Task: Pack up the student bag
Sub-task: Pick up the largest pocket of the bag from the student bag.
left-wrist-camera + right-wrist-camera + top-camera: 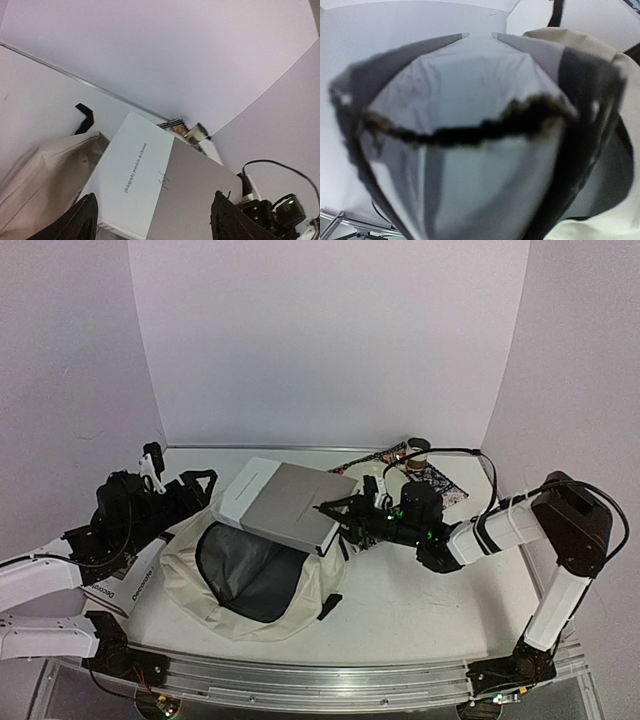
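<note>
**Box across the open student bag, one arm at each end**

**Top external view.** The student bag (292, 612) lies on the table (420, 592) in front of the left arm and left of centre. Its mouth is open towards the camera and shows a dark lining. A flat white-and-grey box (285, 505) lies across the far rim of the bag. The right gripper (337, 512) reaches in from the right and meets the right end of the box. The left gripper (186, 488) is just beside the left end of the box, over the left edge of the bag. A printed booklet (125, 588) lies under the left arm. At the back of the table are a patterned flat item (438, 482) and a small cylinder (417, 448).

**Left wrist view.** The two dark fingers (86, 220) stand wide apart and hold nothing. The box (150, 180) lies beyond them, and its white face carries a line of small print. The cream fabric of the bag (40, 180) is at lower left, with a black strap (85, 117) behind it. The right gripper (272, 210) shows at lower right.

**Right wrist view.** The picture is heavily blurred. The box (470, 90) fills the space between the dark fingers (347, 130), one on each side of its end. The blur hides whether they are clamped on it. The cream fabric of the bag (580, 42) shows at upper right.
</note>
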Robot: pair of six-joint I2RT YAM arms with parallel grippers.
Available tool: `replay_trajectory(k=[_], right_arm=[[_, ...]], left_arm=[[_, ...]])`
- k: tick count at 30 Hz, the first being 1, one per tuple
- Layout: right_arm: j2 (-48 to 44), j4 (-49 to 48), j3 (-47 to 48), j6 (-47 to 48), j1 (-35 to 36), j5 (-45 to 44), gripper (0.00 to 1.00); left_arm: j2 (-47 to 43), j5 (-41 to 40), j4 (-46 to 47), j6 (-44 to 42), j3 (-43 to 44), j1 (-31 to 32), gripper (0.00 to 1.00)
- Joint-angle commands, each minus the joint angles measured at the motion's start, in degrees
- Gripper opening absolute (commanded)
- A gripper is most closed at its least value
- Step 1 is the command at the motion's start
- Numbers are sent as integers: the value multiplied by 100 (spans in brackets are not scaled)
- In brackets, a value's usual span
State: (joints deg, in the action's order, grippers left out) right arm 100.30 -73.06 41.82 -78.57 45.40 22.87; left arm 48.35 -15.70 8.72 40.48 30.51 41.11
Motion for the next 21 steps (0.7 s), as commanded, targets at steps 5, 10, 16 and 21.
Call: replay_trajectory(k=[5,10,16,21], right_arm=[[-942,-2230,-550,-76,-114,74,29],[-1799,-1674,-1101,64,-329,71,29],[-3055,333,-1209,736,-392,127,29],[-3521,1199,-1203,850,-390,207,29]], left_arm=[[1143,182,-2541,-1135,1277,-165,79],[1863,885,-2729,-1467,1719,-577,79],[2589,1108,-3077,-1900,2259,-686,79],[3197,1358,-3326,-2136,2593,-738,74]])
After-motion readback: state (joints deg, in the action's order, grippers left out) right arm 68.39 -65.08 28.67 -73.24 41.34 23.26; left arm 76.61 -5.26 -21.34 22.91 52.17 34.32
